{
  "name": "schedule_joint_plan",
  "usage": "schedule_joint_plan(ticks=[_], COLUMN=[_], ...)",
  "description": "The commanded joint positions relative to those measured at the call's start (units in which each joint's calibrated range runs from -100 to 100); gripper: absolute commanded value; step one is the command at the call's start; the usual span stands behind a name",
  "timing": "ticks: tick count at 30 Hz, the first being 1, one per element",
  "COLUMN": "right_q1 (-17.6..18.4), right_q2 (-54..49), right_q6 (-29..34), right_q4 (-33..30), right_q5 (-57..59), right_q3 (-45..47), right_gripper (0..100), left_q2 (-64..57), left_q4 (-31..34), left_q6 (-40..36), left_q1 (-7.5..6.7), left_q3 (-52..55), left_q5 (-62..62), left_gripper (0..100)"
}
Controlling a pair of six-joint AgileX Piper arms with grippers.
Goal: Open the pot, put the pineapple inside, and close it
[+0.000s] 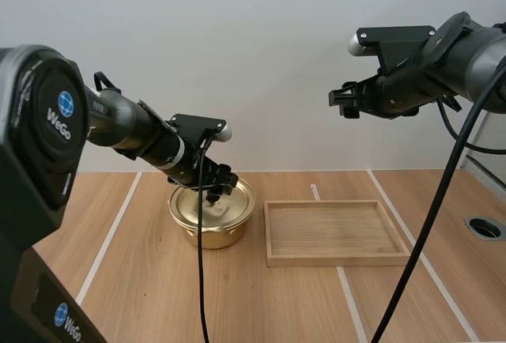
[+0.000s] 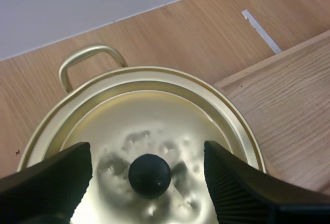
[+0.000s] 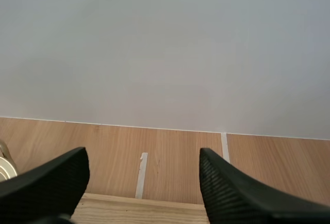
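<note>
While my left arm reached down over the pot (image 1: 212,231), my left fingers (image 2: 51,182) stood spread wide, one on each side of the black knob (image 2: 149,175) in the middle of the lid (image 2: 154,108). Neither finger touched the knob: a strip of gold lid showed between it and each ribbed inner face. From the high view the fingers hung low over the lid, though I could not tell whether their tips rested on it. The lid sat flat on the pot, closing it, its rim lying inside the pot's wider rim. One looped handle (image 2: 87,59) stuck out on the far side, toward the wall.

The pot stood on the wooden surface (image 1: 142,295), just beside the left rim of the tray (image 1: 340,260), which lay flat with bare boards inside. White tape lines (image 1: 111,232) ran across the surface on both sides of the pot and tray.

My right arm was held high, well above the surface and well apart from the pot. My right fingers (image 3: 232,193) were also spread, with nothing between them, pointing toward the wall. Below them lay the tray's far rim, and beyond it a short strip of white tape. A sliver of the pot's gold edge showed beside one finger.
</note>
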Motion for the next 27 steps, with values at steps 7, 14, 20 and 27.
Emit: schedule_joint_plan(ticks=[7, 14, 20, 27], right_q1=[-0.23, -0.23, -0.23, -0.23], right_q2=[-0.92, -0.92, -0.92, -0.92], right_q6=[0.06, 0.06, 0.06, 0.06], right_q4=[1.2, 1.21, 1.75, 2.55], right_q5=[0.36, -0.23, -0.22, -0.4], right_q3=[-0.08, -0.08, -0.08, -0.08], right_gripper=[100, 100, 100, 100], left_q2=[-1.27, -6.59, -14.74, -22.56], left_q4=[-1.42, -1.2, -0.97, -0.83], left_q6=[-2.18, -3.35, -3.35, -5.1], left_q1=[-0.2, -0.2, -0.2, -0.13], left_q3=[-4.54, -7.3, -8.05, -8.05], left_q5=[0.78, -1.85, -7.6, -12.44], left_gripper=[100, 100, 100, 83])
